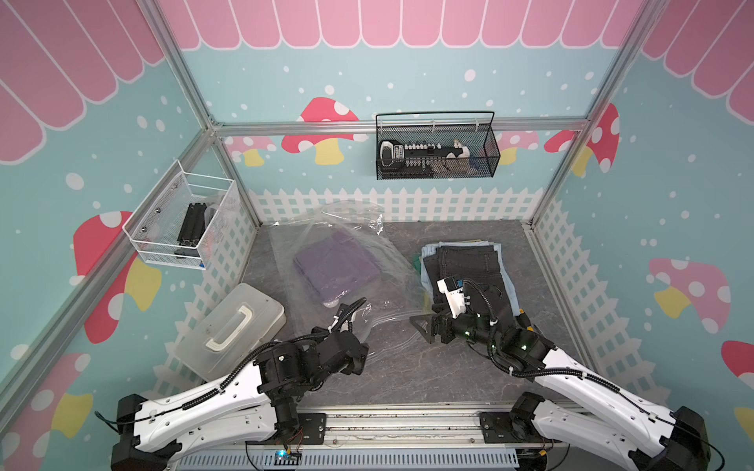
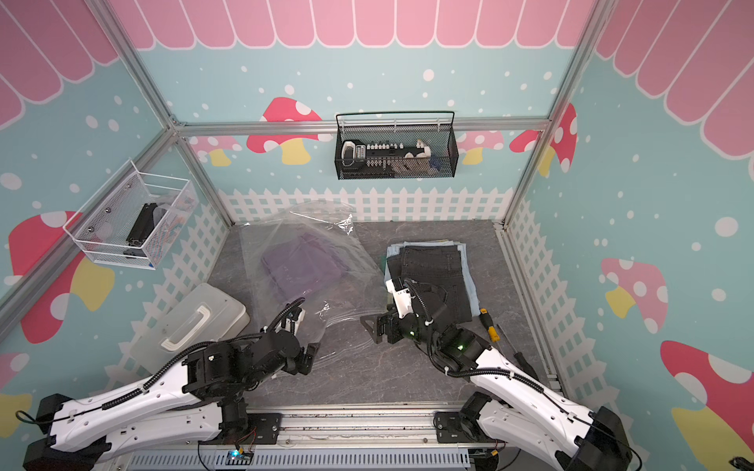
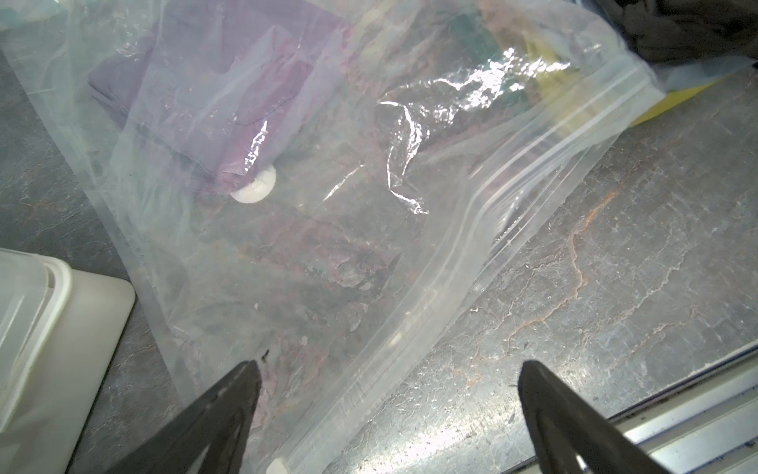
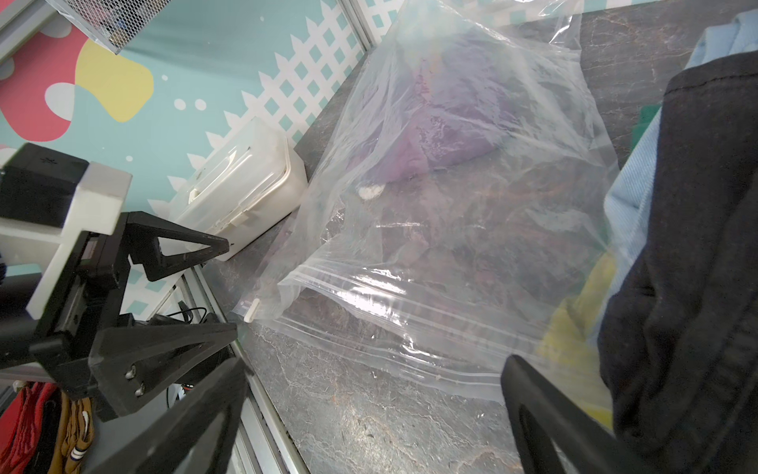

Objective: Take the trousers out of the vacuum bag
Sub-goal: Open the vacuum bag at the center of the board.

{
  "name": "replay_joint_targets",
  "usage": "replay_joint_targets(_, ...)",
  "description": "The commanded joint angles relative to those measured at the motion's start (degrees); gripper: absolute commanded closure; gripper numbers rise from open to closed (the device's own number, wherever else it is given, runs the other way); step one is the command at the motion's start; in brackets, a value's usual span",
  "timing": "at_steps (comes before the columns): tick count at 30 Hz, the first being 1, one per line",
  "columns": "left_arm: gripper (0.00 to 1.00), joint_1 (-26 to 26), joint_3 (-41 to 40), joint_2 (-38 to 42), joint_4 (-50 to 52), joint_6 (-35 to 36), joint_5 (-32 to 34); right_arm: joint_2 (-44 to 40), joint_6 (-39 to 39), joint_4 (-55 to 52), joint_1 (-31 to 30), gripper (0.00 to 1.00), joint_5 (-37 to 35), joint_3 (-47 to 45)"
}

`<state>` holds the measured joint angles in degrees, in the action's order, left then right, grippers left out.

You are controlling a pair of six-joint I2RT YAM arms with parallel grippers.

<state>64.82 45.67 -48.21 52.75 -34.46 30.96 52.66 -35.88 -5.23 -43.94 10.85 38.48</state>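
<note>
– Purple trousers (image 1: 336,267) are the only pair I can see inside the vacuum bag (image 1: 391,293). They lie folded toward its far, closed end, on the tabletop (image 1: 408,367).

– And the rest?

– Out, by the look of it. A stack of folded trousers (image 1: 469,261) sits just beside the bag on the right arm's side. It has a dark pair on top and a light blue pair (image 1: 511,285) under it, with a green edge (image 1: 417,265) and a yellow corner (image 4: 574,328) peeking out. A tan one I cannot pick out for certain.

– So most of the job is done?

– I'd judge so, with one pair left to pull. The zip-seal edge (image 3: 512,197) faces the arms, and its two layers look parted in the right wrist view. The slider clip (image 4: 251,310) sits at the corner, so the mouth seems open.

– Is either arm holding anything?

– No. The left end effector (image 3: 387,369) hangs over the near corner of the bag, jaws spread wide with nothing between them. The right end effector (image 4: 375,367) is spread too and empty, raised near the mouth and next to the stack.

– What remains, then?

– Reach in, grip the purple pair, draw it out past the seal and add it to the stack. The hard box (image 1: 232,330) by the bag plays no part.
</note>
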Motion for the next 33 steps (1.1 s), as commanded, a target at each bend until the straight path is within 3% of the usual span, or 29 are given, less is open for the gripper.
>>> replay_joint_targets(1, 0.01, 1.05, -0.93, 1.37, 3.03, -4.05, 4.44, -0.30, -1.24, 2.55, -0.43, 0.01, 0.14, -0.56)
replay_joint_targets(6, 0.01, 1.13, -1.74, -1.24, 3.10, -4.98, 6.25, -2.44, -2.76, 2.60, -0.44, 0.02, -1.21, -1.73)
replay_joint_targets(17, 0.01, 2.16, -1.90, -8.49, -1.43, -1.56, 2.35, -6.06, -4.97, 2.01, -0.44, 0.03, -0.50, -3.38)
replay_joint_targets(33, 0.04, 1.89, -1.84, -9.36, -1.87, -2.25, 2.44, -8.10, -4.92, 1.01, -0.71, 0.03, 0.55, -4.36)
